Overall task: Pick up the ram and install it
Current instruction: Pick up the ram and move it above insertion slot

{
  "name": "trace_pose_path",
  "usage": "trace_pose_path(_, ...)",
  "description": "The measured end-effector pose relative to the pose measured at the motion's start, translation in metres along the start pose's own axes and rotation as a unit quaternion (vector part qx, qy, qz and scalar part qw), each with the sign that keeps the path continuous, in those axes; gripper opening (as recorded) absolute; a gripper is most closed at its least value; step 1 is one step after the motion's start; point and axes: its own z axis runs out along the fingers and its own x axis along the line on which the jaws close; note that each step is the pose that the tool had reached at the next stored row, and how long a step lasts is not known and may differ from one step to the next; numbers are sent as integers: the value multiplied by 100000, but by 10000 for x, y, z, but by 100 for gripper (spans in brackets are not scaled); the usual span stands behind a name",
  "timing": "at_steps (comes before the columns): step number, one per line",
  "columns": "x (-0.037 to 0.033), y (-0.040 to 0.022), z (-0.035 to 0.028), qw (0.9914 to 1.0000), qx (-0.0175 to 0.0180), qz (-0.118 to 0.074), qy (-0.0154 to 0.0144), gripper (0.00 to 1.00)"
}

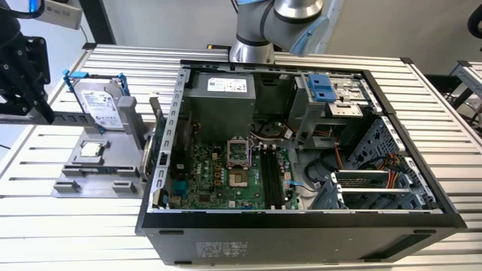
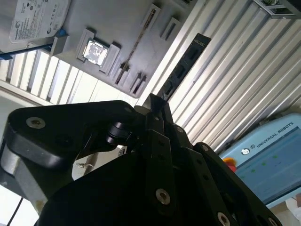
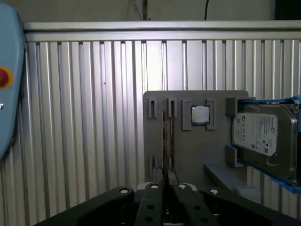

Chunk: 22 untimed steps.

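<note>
One ram (image 1: 156,119) stood edgewise in the grey holder (image 1: 90,169) in the exterior view. In the second wrist view we saw the gripper (image 2: 157,100), jaws together on another ram, apart from it; in the first wrist view its edge faced them.

An open computer case (image 1: 301,240) lies on the slatted desk (image 1: 68,231). Beside it, a grey fixture (image 1: 83,183) carries a silver hard drive (image 1: 103,107) and a small processor chip (image 1: 91,149).
</note>
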Motion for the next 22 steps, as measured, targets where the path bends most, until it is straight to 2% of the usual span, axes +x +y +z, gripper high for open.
trace_pose_path(22,-14,2,-297,100000,2,-1,15,0)
